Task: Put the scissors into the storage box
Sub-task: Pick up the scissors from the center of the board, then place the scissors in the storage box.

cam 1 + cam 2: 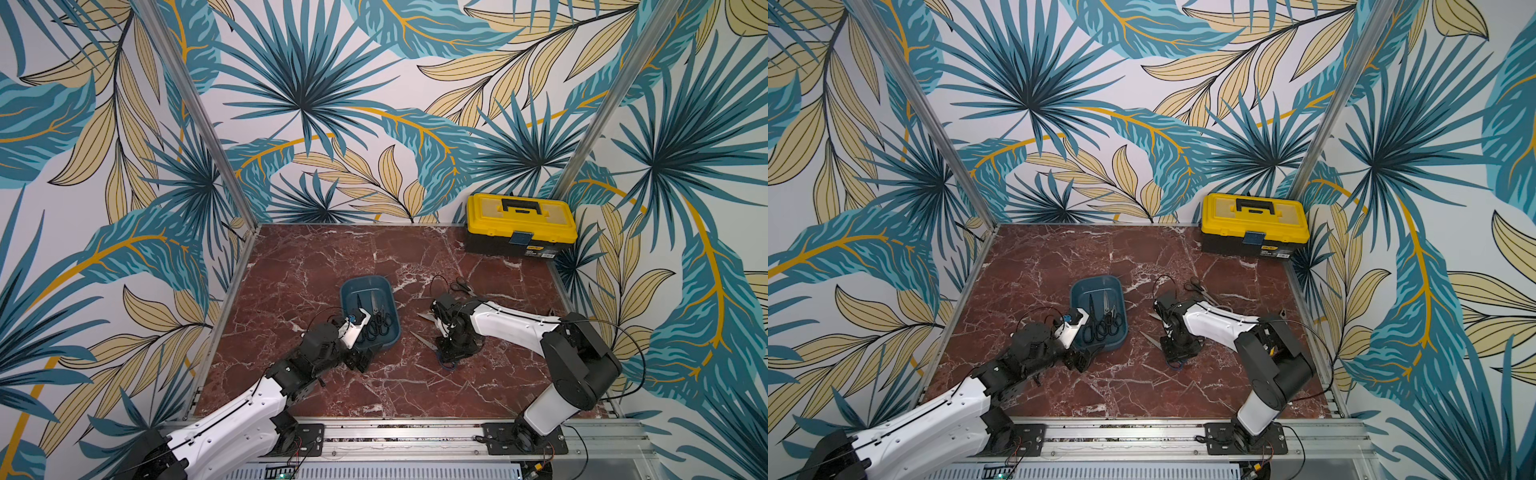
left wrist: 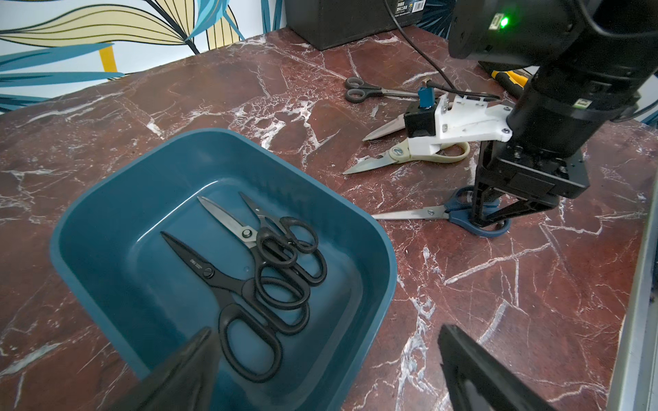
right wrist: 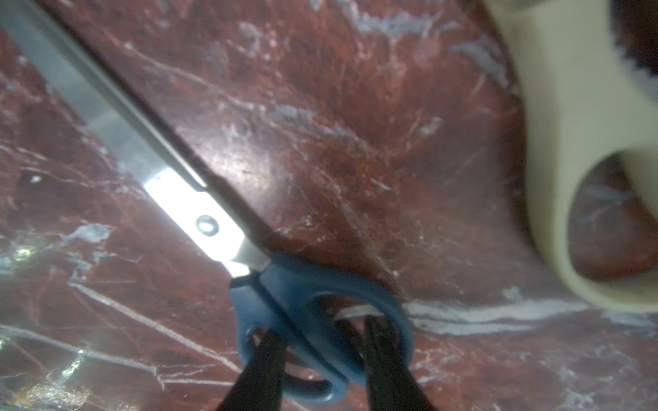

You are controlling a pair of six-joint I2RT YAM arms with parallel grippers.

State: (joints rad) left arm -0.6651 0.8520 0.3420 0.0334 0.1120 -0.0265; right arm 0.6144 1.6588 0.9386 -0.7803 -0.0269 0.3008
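**Two robot arms over a red marble table (image 1: 316,257).** The storage box (image 1: 351,293), a lidless dark teal tub, stands near the middle of the table in both top views. Inside it lie three black-handled scissors (image 2: 249,270), side by side, with handles overlapping and turned toward the left arm. The left tool (image 2: 325,329) hangs at the box's near end, its jaws spread wide with nothing between them.

To the right of the box and apart from it, the blue-handled scissors (image 3: 302,295) lie flat on the table, blades closed and pointing toward the box. The right tool (image 3: 320,356) points straight down on their handle. One finger (image 3: 265,352) stands in the small loop and the other in the large loop, with the bar that divides the loops between them. Whether the fingers pinch that bar cannot be told.

Just beyond the right tool lie two cream-handled scissors (image 2: 409,154), partly hidden under its wrist. Farther back lies a small black-handled pair (image 2: 359,90). A yellow-and-black toolbox (image 1: 521,224) stands closed in the far right corner.
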